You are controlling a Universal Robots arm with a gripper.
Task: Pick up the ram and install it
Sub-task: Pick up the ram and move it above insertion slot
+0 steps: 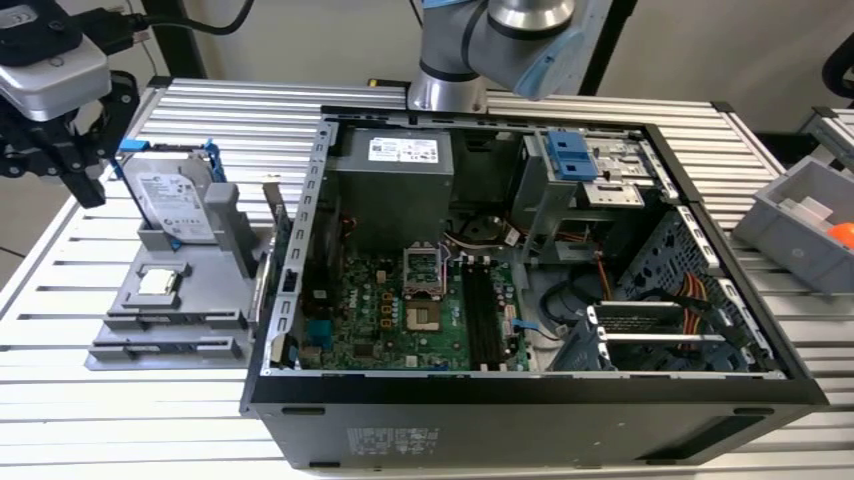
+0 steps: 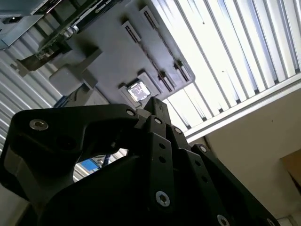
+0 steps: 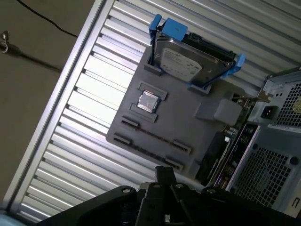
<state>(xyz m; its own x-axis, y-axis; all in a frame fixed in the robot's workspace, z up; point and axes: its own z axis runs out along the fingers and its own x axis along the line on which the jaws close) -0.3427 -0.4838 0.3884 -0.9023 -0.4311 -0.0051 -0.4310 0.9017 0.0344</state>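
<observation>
While gripper (image 1: 88, 185) hangs at exterior view's left, up beside hard drive (image 1: 178, 200), grey tray (image 1: 200, 295) under drive holds small chip (image 1: 158, 282); open computer case (image 1: 534, 420) just beside tray. Black memory slots (image 1: 481, 312) sit inside case.
Second wrist view: fingers (image 2: 157, 113) pressed together, nothing between them.
First wrist view: tray, drive, chip below closed tool. Cannot tell where ram is.

Silver arm (image 1: 447, 60), pale-blue joint cap (image 1: 554, 55); black pincer (image 2: 156, 106), silver screw heads (image 2: 162, 198).

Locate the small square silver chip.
The chip lies in the grey tray at the exterior view's left, beside the computer case, just in front of the hard drive.
</observation>
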